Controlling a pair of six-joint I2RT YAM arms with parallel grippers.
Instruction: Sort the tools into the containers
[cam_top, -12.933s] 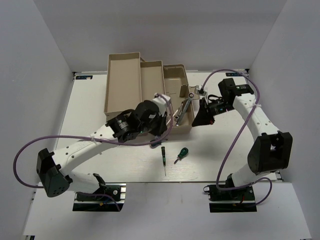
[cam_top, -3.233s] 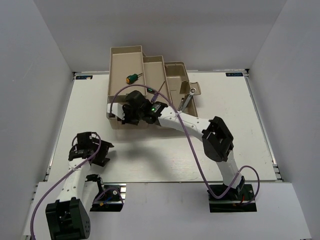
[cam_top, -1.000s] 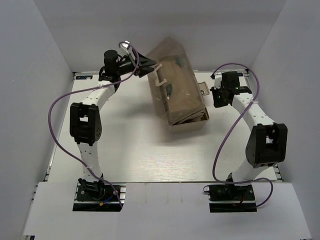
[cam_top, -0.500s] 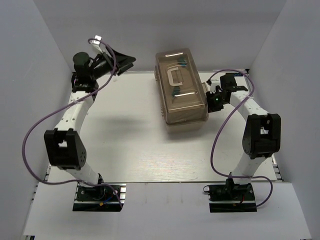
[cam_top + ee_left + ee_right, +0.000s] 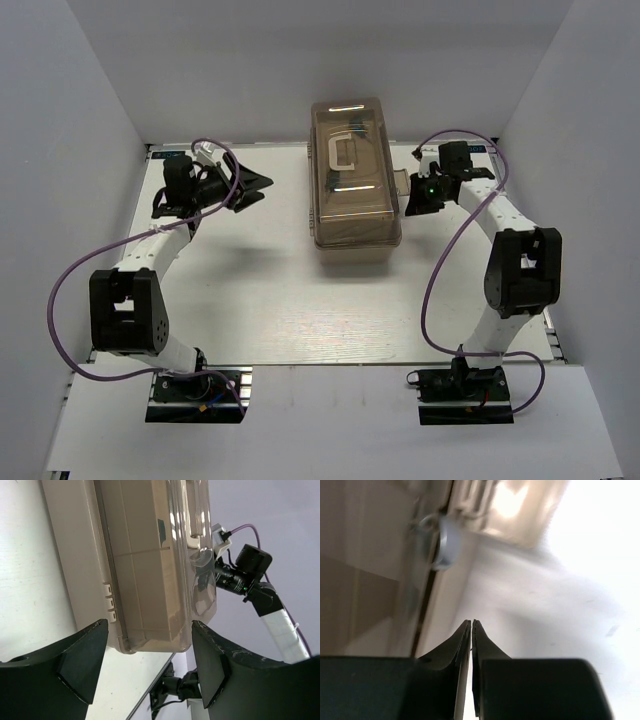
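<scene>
The containers are folded into one beige toolbox [image 5: 352,228], shut under its translucent brown lid [image 5: 352,195] with a pale handle [image 5: 343,153]. The tools are hidden inside; only dim dark shapes show through the lid. My left gripper [image 5: 261,190] hangs open left of the box, apart from it, with nothing between its fingers. In the left wrist view the box's long side [image 5: 145,575] lies ahead of the left gripper [image 5: 150,652]. My right gripper [image 5: 409,204] is shut and empty beside the box's right wall. In the right wrist view its tips [image 5: 471,625] sit near the beige wall [image 5: 365,580].
A small beige latch tab [image 5: 400,184] sticks out of the box's right side, seen as a wide pale flap at the top of the right wrist view. White walls close in the table [image 5: 300,300] at the back and sides. Purple cables loop off both arms.
The toolbox went from tilted and blurred to closed and squared up, a little further left. My left gripper came down from the back wall to beside the box. The right gripper stayed by the right wall.
</scene>
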